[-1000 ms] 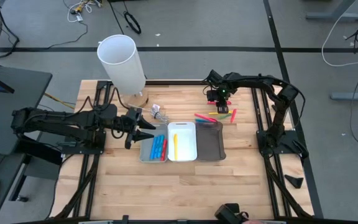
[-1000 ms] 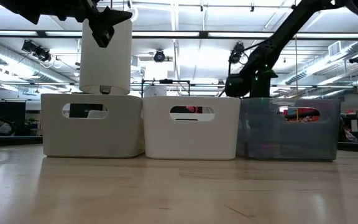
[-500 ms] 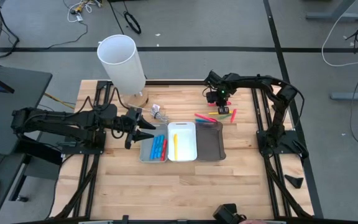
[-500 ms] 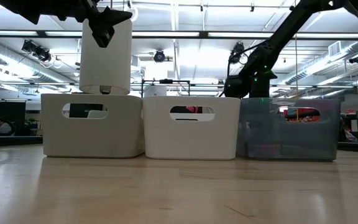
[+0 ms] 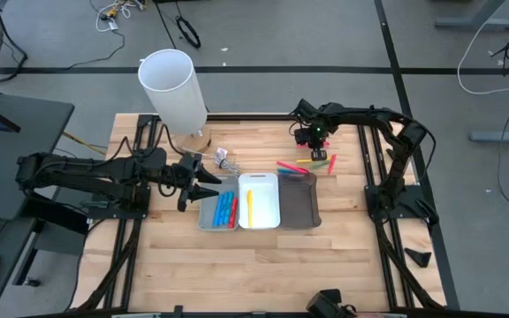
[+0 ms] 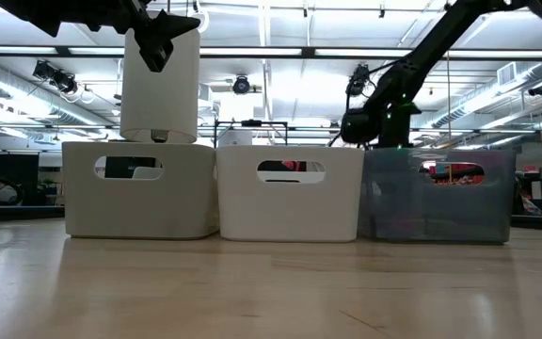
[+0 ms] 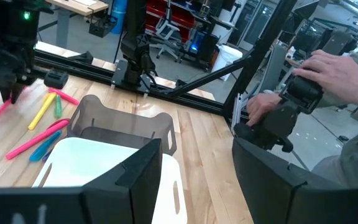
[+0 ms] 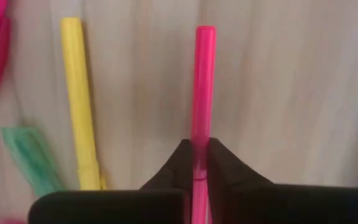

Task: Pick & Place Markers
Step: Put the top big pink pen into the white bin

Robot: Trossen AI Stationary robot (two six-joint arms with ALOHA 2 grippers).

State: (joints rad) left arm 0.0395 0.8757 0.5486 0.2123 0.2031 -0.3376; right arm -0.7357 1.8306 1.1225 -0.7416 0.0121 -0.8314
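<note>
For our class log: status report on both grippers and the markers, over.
Right gripper shut on pink marker. Left gripper open, waiting beside the trays. Yellow marker alongside, apart; nothing blocking.

left gripper (image 5: 203, 183) spread, right gripper (image 5: 312, 153) pinched closed

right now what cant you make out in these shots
- Pink marker in the right gripper: its near end is cut off by the right wrist view's edge.
- Contents of the three trays: low view, hidden by their walls.
- Left gripper: fingertips out of the left wrist view.
- Loose markers: count unclear in the high view, too small.
</note>
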